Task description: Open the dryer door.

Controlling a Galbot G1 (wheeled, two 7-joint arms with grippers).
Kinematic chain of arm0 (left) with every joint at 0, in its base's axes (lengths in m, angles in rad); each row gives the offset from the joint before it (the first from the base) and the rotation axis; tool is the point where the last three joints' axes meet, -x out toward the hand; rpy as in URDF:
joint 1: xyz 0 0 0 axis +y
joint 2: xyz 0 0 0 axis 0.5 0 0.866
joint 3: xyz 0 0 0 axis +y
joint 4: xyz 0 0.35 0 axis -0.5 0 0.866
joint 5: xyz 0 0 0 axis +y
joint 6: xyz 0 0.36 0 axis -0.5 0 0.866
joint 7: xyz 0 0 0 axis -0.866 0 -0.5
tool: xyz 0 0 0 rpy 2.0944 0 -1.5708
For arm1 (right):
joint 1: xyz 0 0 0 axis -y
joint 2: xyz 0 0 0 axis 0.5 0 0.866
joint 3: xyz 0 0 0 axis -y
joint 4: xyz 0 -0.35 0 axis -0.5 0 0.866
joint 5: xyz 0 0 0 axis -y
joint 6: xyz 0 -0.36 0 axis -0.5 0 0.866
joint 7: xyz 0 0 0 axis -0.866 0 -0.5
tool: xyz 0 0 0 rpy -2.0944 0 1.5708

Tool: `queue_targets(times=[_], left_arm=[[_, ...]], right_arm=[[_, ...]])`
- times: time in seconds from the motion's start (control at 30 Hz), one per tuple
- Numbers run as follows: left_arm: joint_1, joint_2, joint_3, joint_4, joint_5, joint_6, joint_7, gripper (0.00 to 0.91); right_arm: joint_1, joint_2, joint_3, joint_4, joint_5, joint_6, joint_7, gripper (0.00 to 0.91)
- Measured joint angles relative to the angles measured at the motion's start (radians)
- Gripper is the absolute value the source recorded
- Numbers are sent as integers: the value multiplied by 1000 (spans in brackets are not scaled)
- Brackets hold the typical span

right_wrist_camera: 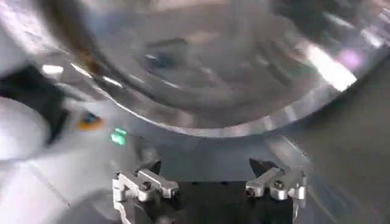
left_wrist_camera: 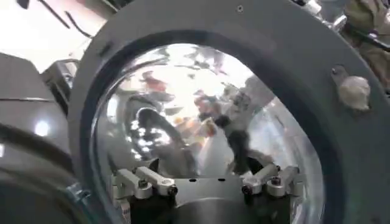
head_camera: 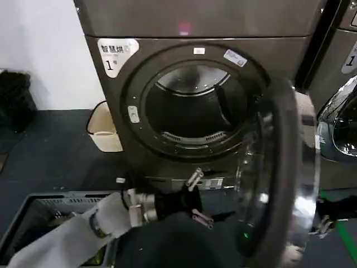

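my left pincer (head_camera: 198, 195) hangs low in front of the dryer (head_camera: 184, 95), just below the drum mouth, with its two slim metal fingers spread apart and nothing between them; i judge it sits there because it faces the inner side of the dryer door (head_camera: 279, 173), ready to push that face outward if the swing needs finishing. the door already stands well away from the opening, hinged on my right and turned almost edge-on to my head camera, so the task looks close to done. from my left wrist, the pincer (left_wrist_camera: 207, 182) looks straight at the door (left_wrist_camera: 183, 36): a broad matte grey ring, smooth and moulded, around a domed window that bulges toward me and throws back warped reflections, slick stuff that would give a finger little purchase. my right pincer (right_wrist_camera: 210, 182) is on the outer side of the door, its fingers also parted and empty, just under the polished chrome ring (right_wrist_camera: 256, 122), whose curved mirror surface streaks with light. the drum (head_camera: 192, 106) behind is dark, round and deep, its perforated metal catching a pale gleam near the top.
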Motion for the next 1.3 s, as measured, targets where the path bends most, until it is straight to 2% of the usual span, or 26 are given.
queue_targets(times=[0.13, 0.27, 0.4, 0.8, 1.0, 1.3], left_arm=[[-24, -40, 33, 19, 4, 0, -2, 907], [-34, -77, 54, 32, 9, 0, -3, 907], [-36, -107, 67, 45, 18, -4, -3, 907], [-78, -218, 114, 113, 44, 1, -13, 907], [-101, -267, 141, 153, 61, 4, -20, 907], [-148, -363, 176, 233, 83, 16, -54, 907]], right_arm=[[-137, 66, 218, -20, -62, -58, 188, 907], [-266, 147, 427, 20, -129, -136, 406, 907], [-375, 232, 590, 87, -149, -217, 601, 907], [-605, 490, 890, 324, -247, -416, 989, 907], [-657, 590, 983, 416, -295, -464, 1030, 907], [-703, 684, 1076, 471, -298, -455, 1009, 907]])
